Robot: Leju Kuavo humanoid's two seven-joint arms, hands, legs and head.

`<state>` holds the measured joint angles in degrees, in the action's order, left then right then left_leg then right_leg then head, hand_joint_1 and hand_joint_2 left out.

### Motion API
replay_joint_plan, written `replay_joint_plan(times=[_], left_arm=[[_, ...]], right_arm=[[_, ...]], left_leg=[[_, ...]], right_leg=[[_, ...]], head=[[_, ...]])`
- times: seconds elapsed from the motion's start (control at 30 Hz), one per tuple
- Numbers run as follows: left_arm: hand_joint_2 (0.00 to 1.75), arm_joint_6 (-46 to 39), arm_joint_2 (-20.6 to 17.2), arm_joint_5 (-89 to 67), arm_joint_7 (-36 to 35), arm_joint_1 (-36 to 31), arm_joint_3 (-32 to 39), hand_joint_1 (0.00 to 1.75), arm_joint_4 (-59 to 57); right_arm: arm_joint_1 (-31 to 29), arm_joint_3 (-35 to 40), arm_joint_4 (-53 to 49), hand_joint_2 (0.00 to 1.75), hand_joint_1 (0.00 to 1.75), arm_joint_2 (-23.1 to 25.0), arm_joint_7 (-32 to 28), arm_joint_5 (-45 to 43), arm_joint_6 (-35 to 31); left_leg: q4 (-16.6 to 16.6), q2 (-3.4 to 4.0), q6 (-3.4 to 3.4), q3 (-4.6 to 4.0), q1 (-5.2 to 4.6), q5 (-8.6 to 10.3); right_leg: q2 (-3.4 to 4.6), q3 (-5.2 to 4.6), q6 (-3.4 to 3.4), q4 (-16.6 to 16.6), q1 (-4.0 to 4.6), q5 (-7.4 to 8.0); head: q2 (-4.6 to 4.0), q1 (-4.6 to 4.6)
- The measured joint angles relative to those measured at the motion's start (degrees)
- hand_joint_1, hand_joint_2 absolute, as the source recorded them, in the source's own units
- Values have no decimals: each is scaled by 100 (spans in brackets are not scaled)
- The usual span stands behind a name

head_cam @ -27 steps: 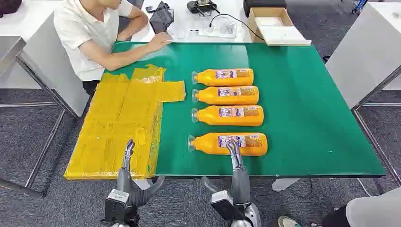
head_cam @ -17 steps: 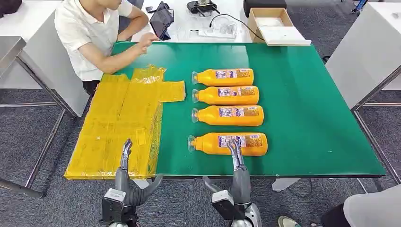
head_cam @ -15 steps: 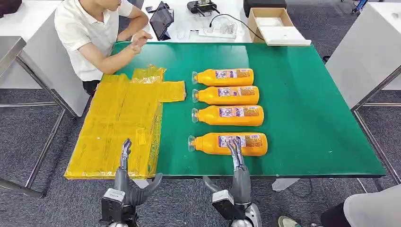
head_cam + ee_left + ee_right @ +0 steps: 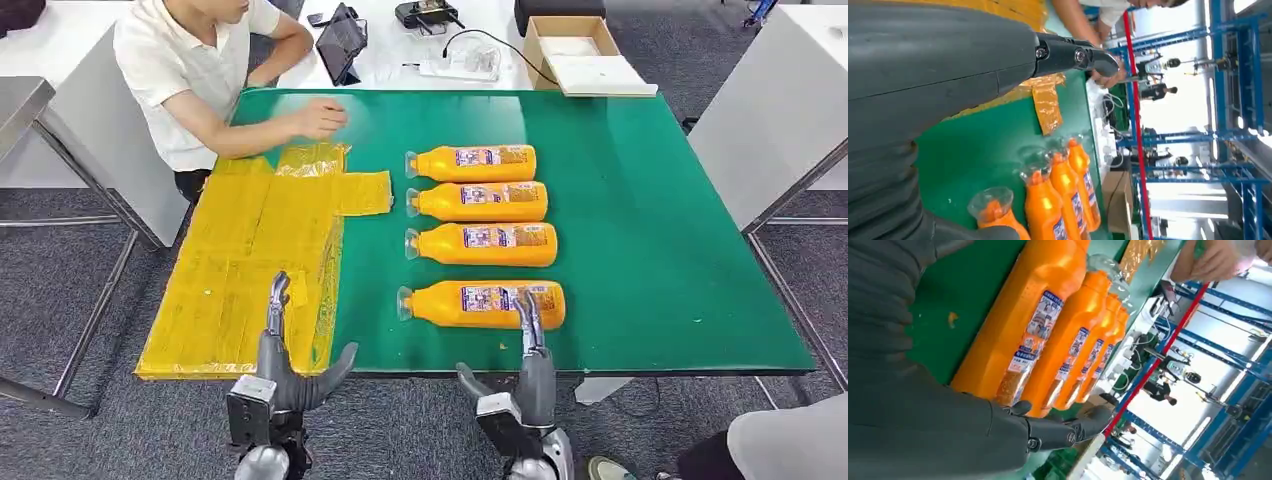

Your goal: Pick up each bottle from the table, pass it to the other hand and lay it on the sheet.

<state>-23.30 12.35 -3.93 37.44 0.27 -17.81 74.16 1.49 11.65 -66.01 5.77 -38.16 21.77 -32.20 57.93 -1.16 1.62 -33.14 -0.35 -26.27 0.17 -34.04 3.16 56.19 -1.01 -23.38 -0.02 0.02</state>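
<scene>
Green tabletop (image 4: 650, 250) on grey carpet; yellow sheet (image 4: 255, 260) at 9 o'clock. Four bottles (image 4: 482, 304) lie lengthwise, caps toward 9 o'clock. Left hand (image 4: 285, 365) and right hand (image 4: 525, 375) spread, empty.

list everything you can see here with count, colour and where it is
bottles: four, orange with clear caps, lying in a row mid-table, caps toward the sheet
sheet: one, yellow plastic, left part of the table
table: one, green top
tablet: one, dark, on the white surface behind
cardboard box: one, brown, open, behind the table
power strip: one, white, behind the table
person: one, white shirt, at the far left corner, hand on the table
left hand: grey, open, over the sheet's near edge
right hand: grey, open, fingers at the nearest bottle
</scene>
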Motion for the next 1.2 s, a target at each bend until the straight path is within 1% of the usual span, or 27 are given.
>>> replay_joint_plan(times=[0.03,0.1,0.23,0.3,0.33,0.43,0.57,0.83,1.07,1.13,1.2], left_arm=[[175,7,2,11,-7,-51,-48,0,-49],[175,61,11,15,-13,-152,-144,0,-160],[175,151,50,53,24,-281,-315,0,-374],[175,179,61,112,28,-320,-408,0,-446],[175,181,68,112,28,-334,-441,0,-468],[175,181,79,120,26,-346,-507,0,-512],[175,177,79,120,26,-346,-559,0,-521],[175,175,79,122,22,-346,-564,0,-521],[175,181,79,103,-22,-330,-586,0,-518],[175,199,79,94,-48,-327,-603,0,-518],[175,234,79,87,-85,-327,-605,0,-518]], right_arm=[[-84,2,86,175,0,-64,28,362,-232],[-283,-2,263,175,0,-250,123,963,-384],[-754,-63,635,175,0,-637,521,1724,-397],[-1006,-76,889,175,0,-866,901,2257,-376],[-1112,-76,997,175,0,-946,1055,2406,-360],[-1355,-74,1291,175,0,-1133,1266,2683,-319],[-1545,-66,1618,175,0,-1259,1445,2958,-321],[-1695,-42,1928,175,0,-1312,1560,3051,-286],[-1785,48,2123,175,0,-1277,1749,2923,246],[-1809,88,2193,175,0,-1273,1902,2986,302],[-1883,138,2300,175,0,-1273,2208,3157,326]], left_leg=[[0,0,0,0,0,0],[0,1,1,1,-1,1],[2,0,8,2,-11,6],[3,0,9,2,-14,6],[4,-1,9,2,-14,6],[4,-2,9,1,-14,6],[4,-2,9,-1,-12,5],[3,-3,9,-2,-12,6],[3,-5,9,-4,-13,6],[3,-4,9,-4,-13,6],[3,-2,9,-4,-13,5]], right_leg=[[0,0,0,0,0,0],[0,3,1,0,-1,1],[0,5,11,0,-12,9],[1,4,12,0,-16,10],[1,4,13,0,-16,10],[0,4,13,0,-16,9],[0,1,13,1,-14,8],[0,2,12,1,-14,8],[-1,3,12,1,-16,8],[-1,2,12,1,-15,8],[0,2,12,1,-15,8]], head=[[2,-2],[2,0],[2,0],[0,0],[2,2],[2,0],[0,-2],[2,0],[0,-2],[2,0],[2,-2]])
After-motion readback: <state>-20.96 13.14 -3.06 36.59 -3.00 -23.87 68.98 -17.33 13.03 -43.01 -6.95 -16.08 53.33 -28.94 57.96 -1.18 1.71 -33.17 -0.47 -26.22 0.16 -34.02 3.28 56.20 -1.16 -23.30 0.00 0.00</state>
